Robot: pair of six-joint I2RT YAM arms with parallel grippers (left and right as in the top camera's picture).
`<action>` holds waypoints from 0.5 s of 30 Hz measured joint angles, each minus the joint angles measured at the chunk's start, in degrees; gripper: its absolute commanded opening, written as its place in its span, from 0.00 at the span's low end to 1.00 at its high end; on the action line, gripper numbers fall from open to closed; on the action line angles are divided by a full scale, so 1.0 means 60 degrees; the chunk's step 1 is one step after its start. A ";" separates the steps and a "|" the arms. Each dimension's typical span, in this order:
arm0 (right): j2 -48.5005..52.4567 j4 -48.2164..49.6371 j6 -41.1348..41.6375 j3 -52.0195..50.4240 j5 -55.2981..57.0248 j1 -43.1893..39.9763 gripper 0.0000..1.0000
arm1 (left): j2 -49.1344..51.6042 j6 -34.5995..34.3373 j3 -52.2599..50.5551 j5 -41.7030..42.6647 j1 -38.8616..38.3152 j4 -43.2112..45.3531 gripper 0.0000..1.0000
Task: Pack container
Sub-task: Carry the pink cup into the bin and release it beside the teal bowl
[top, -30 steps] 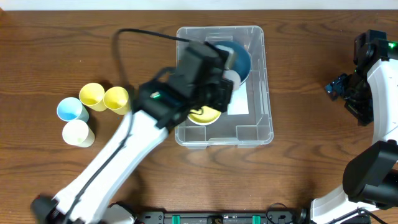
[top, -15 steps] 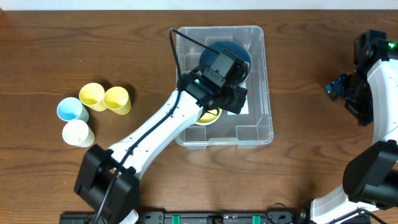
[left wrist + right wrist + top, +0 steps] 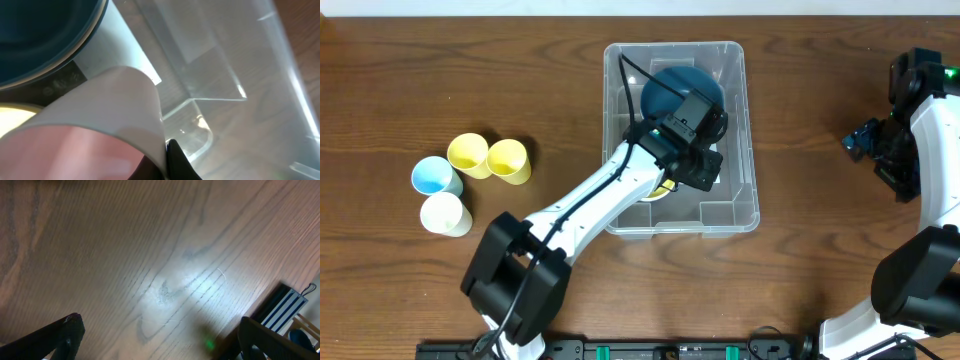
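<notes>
Overhead: the left gripper (image 3: pixel 698 150), its jaws hidden under the wrist, sits deeper in the container (image 3: pixel 748 120) than half a second ago, with the walls all round it. The right gripper (image 3: pixel 860 138) is unmoved, well to the right of the container.

Left wrist: jaws pinched on the wall of a white cup (image 3: pixel 100 115), container floor beneath, blue bowl (image 3: pixel 40 35) alongside.

Right wrist: fingers (image 3: pixel 65 335) spread wide above the table (image 3: pixel 150 255).

**Clear bin standing open-topped at mid-table**

The container (image 3: pixel 750 130), a large clear plastic rectangular bin with rounded corners, is standing upright on the wooden table (image 3: pixel 820 270). A white label (image 3: pixel 127 47) is lying on its stepped base. It is holding a dark blue bowl (image 3: pixel 665 85) at the far end, a yellow bowl (image 3: pixel 15 117) and a tilted white cup (image 3: pixel 100 110).
</notes>
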 measured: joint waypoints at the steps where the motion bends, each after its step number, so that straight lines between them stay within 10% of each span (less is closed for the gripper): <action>1: 0.0000 0.0000 0.0000 0.0000 0.0000 0.0000 0.99 | 0.0076 0.0015 0.0000 -0.0044 0.0000 0.0011 0.06; 15: 0.0000 0.0000 0.0000 0.0000 0.0000 0.0000 0.99 | 0.0262 0.0200 0.0000 -0.0321 -0.0015 0.0339 0.21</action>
